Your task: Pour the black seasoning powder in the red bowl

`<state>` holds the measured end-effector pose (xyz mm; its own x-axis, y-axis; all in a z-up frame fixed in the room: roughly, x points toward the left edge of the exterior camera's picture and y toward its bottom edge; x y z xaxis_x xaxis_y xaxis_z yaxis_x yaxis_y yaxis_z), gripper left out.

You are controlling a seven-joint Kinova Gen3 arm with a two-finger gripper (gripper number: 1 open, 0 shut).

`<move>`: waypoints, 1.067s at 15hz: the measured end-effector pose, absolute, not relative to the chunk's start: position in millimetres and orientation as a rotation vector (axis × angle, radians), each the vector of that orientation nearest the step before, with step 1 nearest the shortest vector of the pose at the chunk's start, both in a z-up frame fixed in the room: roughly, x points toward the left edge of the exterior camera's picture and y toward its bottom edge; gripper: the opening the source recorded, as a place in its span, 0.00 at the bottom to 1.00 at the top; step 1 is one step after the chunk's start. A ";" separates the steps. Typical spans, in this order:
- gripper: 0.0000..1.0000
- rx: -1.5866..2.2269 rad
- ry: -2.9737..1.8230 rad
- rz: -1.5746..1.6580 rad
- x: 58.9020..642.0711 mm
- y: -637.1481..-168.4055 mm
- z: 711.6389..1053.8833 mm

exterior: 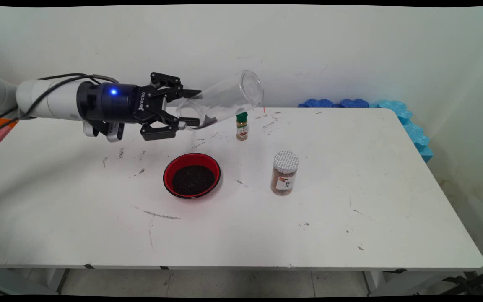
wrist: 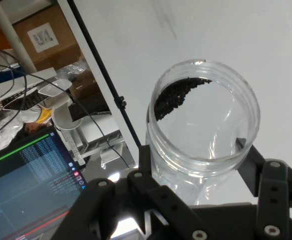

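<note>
My gripper (exterior: 193, 107) is shut on the mouth end of a clear jar (exterior: 224, 98), held in the air and tipped nearly level, its open mouth pointing down and to the left. A little dark grain (exterior: 209, 121) lies inside near the mouth. In the hand view the gripper (wrist: 195, 160) clasps the jar (wrist: 205, 120) from both sides, and dark grains (wrist: 173, 95) cling to its wall. Below and slightly ahead of the gripper, a red bowl (exterior: 168, 167) filled with dark grains sits on the white table (exterior: 350, 201).
A small spice bottle with a green cap (exterior: 242, 126) stands just under the jar's base, towards the back. A brown-filled jar with a silver lid (exterior: 284, 173) stands right of the bowl. Blue foam blocks (exterior: 396, 110) line the far right corner.
</note>
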<state>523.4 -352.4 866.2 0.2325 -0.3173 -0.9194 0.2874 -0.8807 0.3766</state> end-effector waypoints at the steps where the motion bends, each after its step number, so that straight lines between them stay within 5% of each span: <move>1: 0.00 2.036 -0.023 -1.694 524.2 -352.2 866.4; 16: 0.00 2.008 -0.004 -1.709 532.3 -354.3 870.5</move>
